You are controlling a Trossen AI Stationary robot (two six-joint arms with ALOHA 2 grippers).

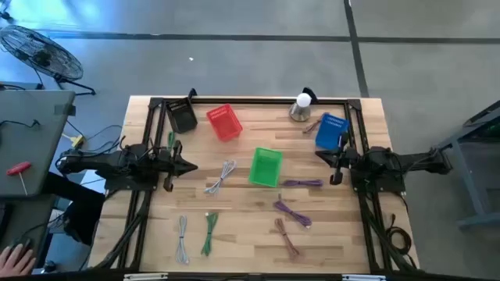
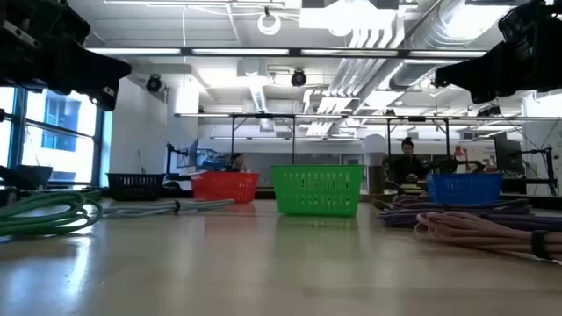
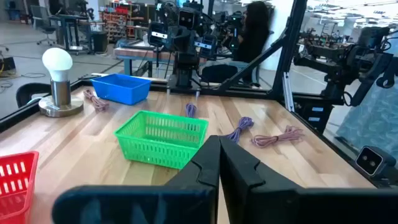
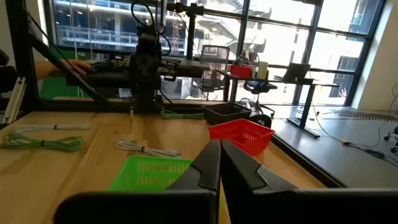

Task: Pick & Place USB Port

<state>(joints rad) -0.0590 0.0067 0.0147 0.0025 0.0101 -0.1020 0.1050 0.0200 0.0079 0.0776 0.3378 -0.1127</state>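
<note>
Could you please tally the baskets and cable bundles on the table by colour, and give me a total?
Baskets: 4, namely black, red, green, blue
White or grey cables: 2
Green cables: 2
Purple cables: 2
Pink cables: 2
Total: 12

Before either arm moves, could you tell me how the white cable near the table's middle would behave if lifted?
The white cable lies in a loose bend, so it is probably floppy and would droop. It looks thin, likely light.
</note>
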